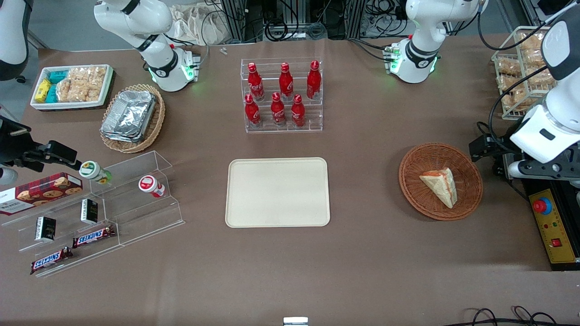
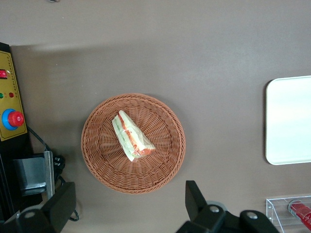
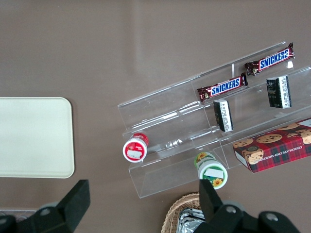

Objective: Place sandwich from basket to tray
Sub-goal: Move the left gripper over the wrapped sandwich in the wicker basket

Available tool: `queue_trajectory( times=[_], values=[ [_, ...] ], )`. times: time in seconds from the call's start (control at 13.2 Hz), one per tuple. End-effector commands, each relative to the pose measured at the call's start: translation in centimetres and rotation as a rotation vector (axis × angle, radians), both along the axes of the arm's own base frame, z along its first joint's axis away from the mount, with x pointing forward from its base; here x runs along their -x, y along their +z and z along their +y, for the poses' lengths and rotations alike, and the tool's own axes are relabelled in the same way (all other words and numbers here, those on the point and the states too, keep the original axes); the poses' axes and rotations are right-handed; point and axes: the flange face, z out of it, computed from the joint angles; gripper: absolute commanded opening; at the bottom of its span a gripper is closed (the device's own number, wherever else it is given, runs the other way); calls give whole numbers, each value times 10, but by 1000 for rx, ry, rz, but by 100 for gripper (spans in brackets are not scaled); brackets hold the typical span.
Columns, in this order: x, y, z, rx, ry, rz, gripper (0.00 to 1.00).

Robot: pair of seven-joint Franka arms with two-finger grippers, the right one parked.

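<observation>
Brown cloth covers the table. Toward the working arm's end, the gripper hangs high above the basket, fingers spread wide and empty. In the basket lies the sandwich, well apart from the bare tray.

Open table between basket and tray, nothing standing in the lane.

From my seat, taking the basket as landmark: my gripper hangs above it with its fingers spread wide, and only the sandwich lies inside. Bare brown table runs from the basket to the tray. The rack of red bottles stands farther from the front camera than that lane; the yellow control box sits just beside the basket, toward the working arm's end.
</observation>
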Motion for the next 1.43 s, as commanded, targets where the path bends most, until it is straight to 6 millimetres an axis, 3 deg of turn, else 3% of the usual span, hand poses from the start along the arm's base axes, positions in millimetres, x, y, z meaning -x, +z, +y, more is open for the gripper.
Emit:
queue_trajectory(
  times=[0.0, 0.23, 0.6, 0.91, 1.36],
  values=[
    [0, 3, -2, -10, -18, 11, 100],
    [0, -4, -2, -11, 46, 35, 100],
    [24, -65, -2, -29, 177, 70, 100],
    [52, -132, 2, -26, 219, 20, 100],
    [63, -208, 11, -12, 355, -8, 100]
  ],
)
